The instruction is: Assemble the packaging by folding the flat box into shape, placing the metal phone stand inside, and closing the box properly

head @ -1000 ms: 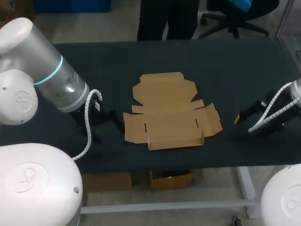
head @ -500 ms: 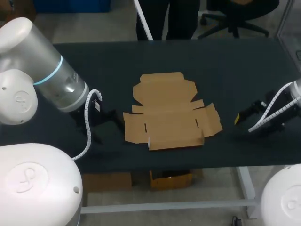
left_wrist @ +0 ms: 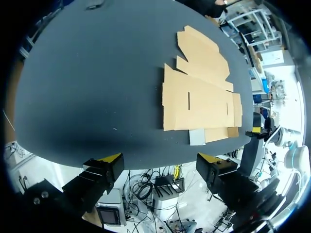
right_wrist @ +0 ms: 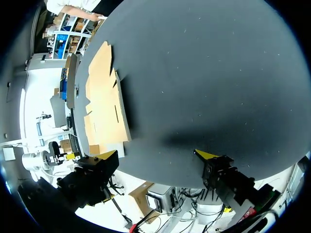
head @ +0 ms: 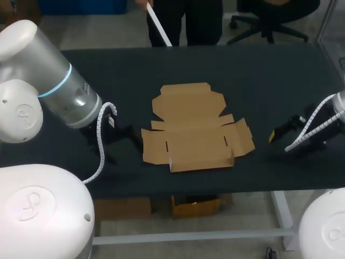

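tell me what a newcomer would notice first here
The flat cardboard box lies unfolded, tan against the middle of the black table. The left gripper and right gripper sit either side of it, both open and empty, neither touching the cardboard.

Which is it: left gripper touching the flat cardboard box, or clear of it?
Apart. The left wrist view shows bare black table between the open left gripper and the flat cardboard box ahead.
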`<state>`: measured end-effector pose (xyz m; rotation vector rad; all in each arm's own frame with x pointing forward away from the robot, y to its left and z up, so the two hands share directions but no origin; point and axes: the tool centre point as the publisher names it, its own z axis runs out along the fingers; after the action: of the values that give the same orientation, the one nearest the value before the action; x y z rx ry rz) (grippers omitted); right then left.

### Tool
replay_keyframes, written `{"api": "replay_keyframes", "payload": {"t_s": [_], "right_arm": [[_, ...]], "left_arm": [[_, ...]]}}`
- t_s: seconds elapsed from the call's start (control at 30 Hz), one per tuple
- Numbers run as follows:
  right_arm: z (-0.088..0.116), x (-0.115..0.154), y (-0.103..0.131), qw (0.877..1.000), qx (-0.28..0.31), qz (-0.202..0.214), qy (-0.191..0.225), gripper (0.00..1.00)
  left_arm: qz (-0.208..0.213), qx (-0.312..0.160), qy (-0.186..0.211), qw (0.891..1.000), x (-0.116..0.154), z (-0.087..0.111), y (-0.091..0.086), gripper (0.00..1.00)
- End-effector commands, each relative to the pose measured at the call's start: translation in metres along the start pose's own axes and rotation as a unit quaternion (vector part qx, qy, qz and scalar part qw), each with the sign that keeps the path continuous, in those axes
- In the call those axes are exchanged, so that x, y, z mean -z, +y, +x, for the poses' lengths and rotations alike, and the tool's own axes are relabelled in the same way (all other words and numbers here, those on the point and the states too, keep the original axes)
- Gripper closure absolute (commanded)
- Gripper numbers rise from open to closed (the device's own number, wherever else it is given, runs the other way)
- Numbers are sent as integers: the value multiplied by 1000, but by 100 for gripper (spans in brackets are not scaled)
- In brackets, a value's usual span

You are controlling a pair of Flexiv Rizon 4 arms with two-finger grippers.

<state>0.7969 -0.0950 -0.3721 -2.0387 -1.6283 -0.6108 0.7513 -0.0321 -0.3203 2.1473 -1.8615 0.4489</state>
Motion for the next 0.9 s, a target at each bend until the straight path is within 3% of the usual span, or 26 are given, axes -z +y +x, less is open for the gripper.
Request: {"api": "replay_keyframes", "payload": {"t_s": [0.03,0.5,0.53,0.57,0.6,0.67,0.7,0.73,0.9], "right_arm": [[2,2,2,1000,3,1,3,0],[14,21,28,1000,31,-2,1,2],[14,21,30,999,33,2,2,12],[15,21,32,999,35,4,3,25],[15,21,34,999,35,4,3,53],[16,21,37,999,38,7,4,73],[16,21,38,999,38,7,4,90],[16,20,39,999,38,8,4,100],[18,21,49,999,46,10,4,100]], "left_arm": [[0,0,-3,1000,2,0,-6,0],[25,-7,-5,1000,22,-3,-30,0],[25,-7,-6,1000,22,-3,-32,4],[24,-7,-5,1000,22,-4,-34,25],[24,-7,-5,1000,22,-4,-35,43],[23,-6,-5,1000,22,-4,-38,98],[23,-6,-5,1000,21,-4,-40,100],[23,-6,-5,1000,21,-4,-41,100],[25,-8,-6,1000,22,-4,-48,100]]}}
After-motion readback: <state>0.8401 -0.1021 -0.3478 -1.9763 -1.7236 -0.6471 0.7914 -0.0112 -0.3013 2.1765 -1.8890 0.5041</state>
